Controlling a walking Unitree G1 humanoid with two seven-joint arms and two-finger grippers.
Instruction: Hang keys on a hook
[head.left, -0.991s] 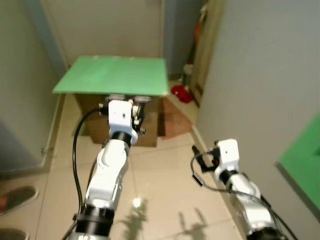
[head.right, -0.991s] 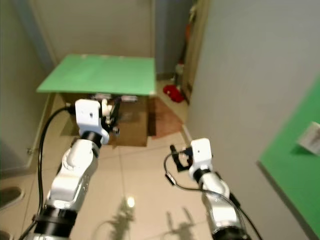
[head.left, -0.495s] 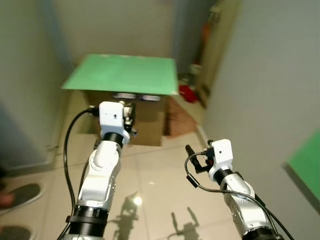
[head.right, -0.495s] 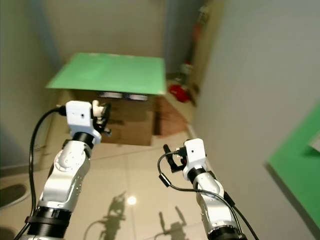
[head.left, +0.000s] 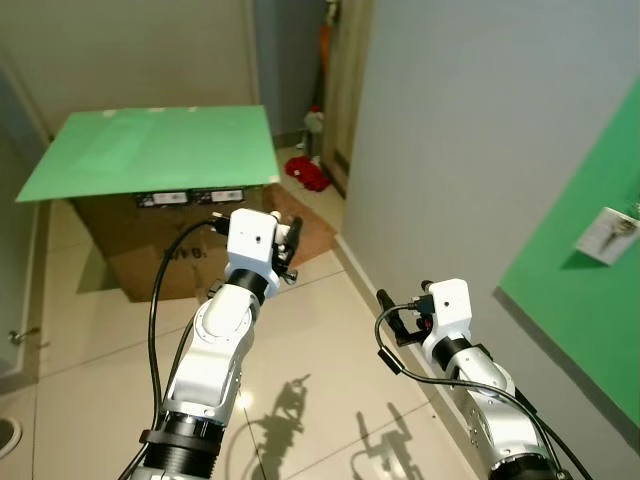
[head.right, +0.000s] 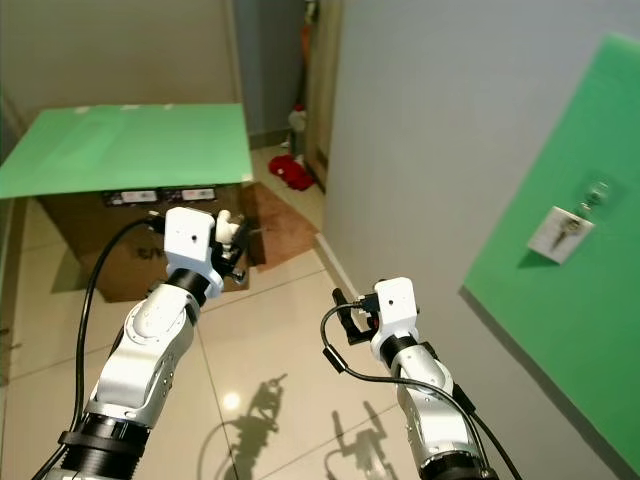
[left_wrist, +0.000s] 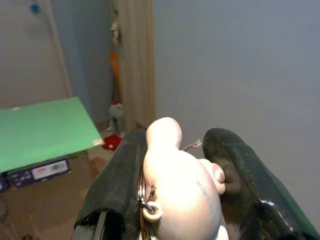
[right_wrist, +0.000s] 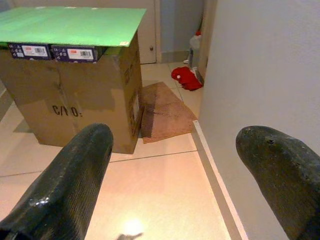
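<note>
Beside a grey hallway wall, a humanoid robot carries a bunch of keys (left_wrist: 182, 192), their pale, rounded charm pinched between the two black fingers of its left gripper (head.left: 288, 250), held up at chest height ahead of it. Its right gripper (head.right: 345, 312) hangs lower at about 5 o'clock from the left one, fingers spread wide and holding nothing. The step in hand looks like the carry toward the wall; the keys are not yet hung. A green panel (head.right: 560, 310) is fixed on the wall at the robot's 2 o'clock, bearing a small white plate with a hook (head.right: 562, 232) where something small already dangles. Next, the robot would likely need to turn right, close in and lift the key ring onto that hook. At 11 o'clock stands a cardboard box (head.left: 150, 245) topped with a green sheet (head.left: 150, 150), on a glossy tiled floor (head.right: 270, 340).
</note>
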